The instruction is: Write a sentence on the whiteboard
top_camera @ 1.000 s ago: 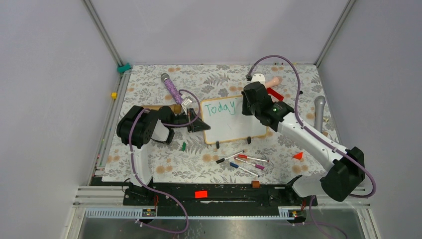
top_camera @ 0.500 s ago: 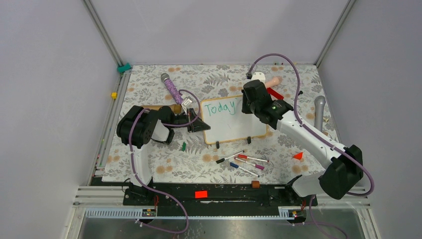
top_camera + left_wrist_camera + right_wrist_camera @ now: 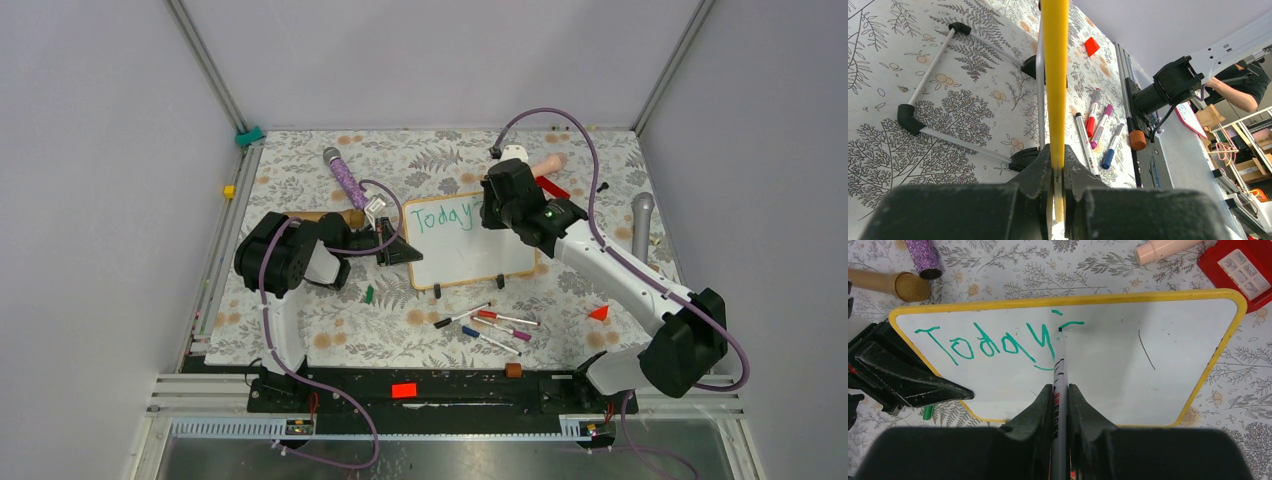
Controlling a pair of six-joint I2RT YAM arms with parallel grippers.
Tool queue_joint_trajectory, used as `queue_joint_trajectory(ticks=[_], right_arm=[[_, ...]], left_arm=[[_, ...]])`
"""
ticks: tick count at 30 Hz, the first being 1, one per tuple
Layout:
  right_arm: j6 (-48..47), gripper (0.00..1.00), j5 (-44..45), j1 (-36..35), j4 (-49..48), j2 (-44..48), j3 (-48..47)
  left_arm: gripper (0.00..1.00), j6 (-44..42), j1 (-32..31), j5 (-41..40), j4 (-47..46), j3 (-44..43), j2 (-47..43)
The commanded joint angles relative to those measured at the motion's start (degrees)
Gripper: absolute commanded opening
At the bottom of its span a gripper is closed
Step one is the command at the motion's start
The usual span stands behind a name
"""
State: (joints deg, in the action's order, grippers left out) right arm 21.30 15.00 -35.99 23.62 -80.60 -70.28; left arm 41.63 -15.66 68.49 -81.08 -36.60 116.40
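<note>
The whiteboard (image 3: 470, 258) stands tilted on black clip feet in the middle of the floral mat. Its yellow-tan frame runs up the middle of the left wrist view as an edge (image 3: 1055, 75). My left gripper (image 3: 402, 248) (image 3: 1057, 161) is shut on the board's left edge. The sentence (image 3: 441, 216) (image 3: 993, 342) reads "Today" in green, with a short curved stroke after the y. My right gripper (image 3: 497, 203) (image 3: 1060, 390) is shut on a grey marker (image 3: 1060, 365). The marker's tip touches the whiteboard (image 3: 1128, 370) at that stroke.
Several loose markers (image 3: 490, 325) lie on the mat in front of the board, with a green cap (image 3: 369, 293) to the left. A purple glitter microphone (image 3: 346, 180) and a red case (image 3: 552, 187) lie behind, a grey microphone (image 3: 641, 225) at right.
The right gripper has shifted slightly left and away with the marker on the board's top line. The left gripper and the board have not moved.
</note>
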Motion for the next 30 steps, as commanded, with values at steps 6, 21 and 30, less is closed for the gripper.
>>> queue_joint_trajectory(ticks=[6, 21, 30], right_arm=[[-0.15, 0.0, 1.82, 0.61, 4.18, -0.99, -2.97], [0.76, 0.0, 2.71, 1.0, 6.52, -0.56, -2.27], [0.9, 0.0, -1.67, 1.02, 5.5, -1.59, -2.36]], left_arm=[[0.0, -1.64, -0.28, 3.94, -3.74, 0.38, -1.27], [0.0, -1.64, -0.33, 3.96, -3.69, 0.46, -1.42], [0.0, -1.64, -0.29, 3.97, -3.78, 0.39, -1.5]])
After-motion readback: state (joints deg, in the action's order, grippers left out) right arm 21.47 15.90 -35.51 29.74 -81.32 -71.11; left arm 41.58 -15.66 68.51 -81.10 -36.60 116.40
